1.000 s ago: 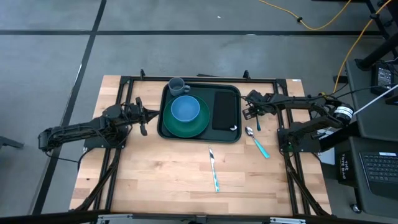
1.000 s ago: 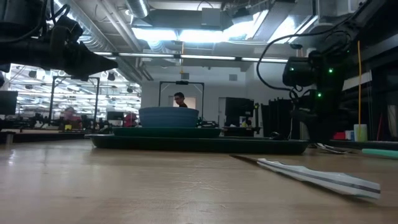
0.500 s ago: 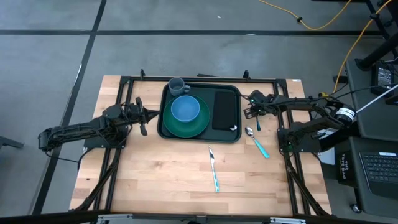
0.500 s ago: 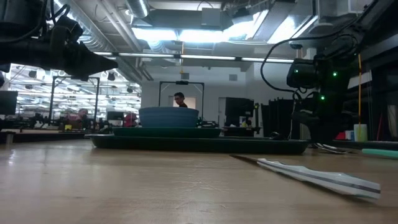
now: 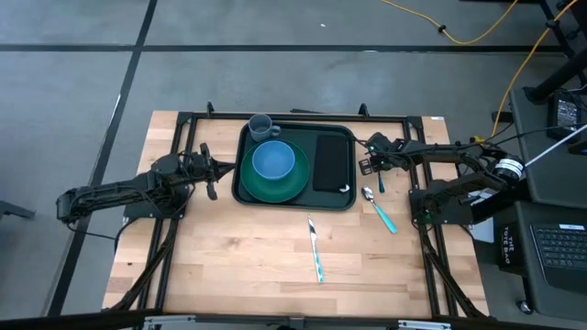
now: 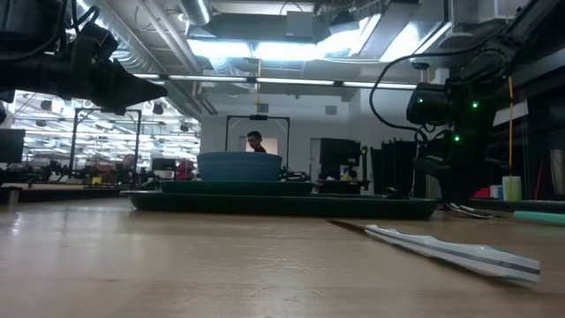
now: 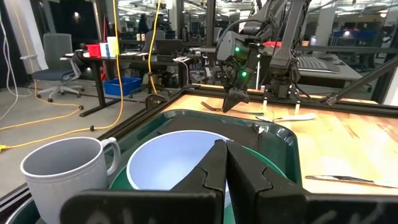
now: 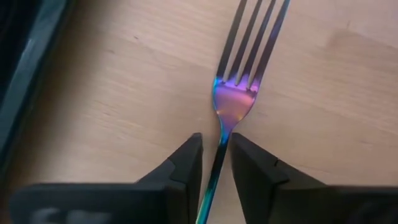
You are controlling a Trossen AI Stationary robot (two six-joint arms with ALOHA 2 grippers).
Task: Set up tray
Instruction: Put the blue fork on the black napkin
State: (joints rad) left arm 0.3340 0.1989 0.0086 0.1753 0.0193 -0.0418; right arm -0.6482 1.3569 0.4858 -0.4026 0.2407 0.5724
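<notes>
The dark green tray [image 5: 293,206] lies flat mid-table and holds a green plate [image 5: 286,188] with a blue bowl [image 5: 271,160], a grey cup [image 5: 261,126] and a black napkin [image 5: 332,163]. My right gripper [image 5: 371,165] hangs just off the tray's right rim. It points down over an iridescent fork [image 8: 235,99] that lies flat on the wood. The open fingers [image 8: 186,162] stand close on either side of the fork's neck, and wood shows between them and the neck. My left gripper [image 5: 214,176] waits shut off the tray's left rim.
A teal-handled spoon [image 5: 378,209] lies right of the tray's near right corner. A knife [image 5: 315,249] lies nearer on the bare wood. Black frame rails run along the table's left, right and far sides. Bare wood stretches along the near half of the table.
My right gripper has shifted slightly toward the table's right edge and then kept still. The fork, the tray and its load have stayed in place.
</notes>
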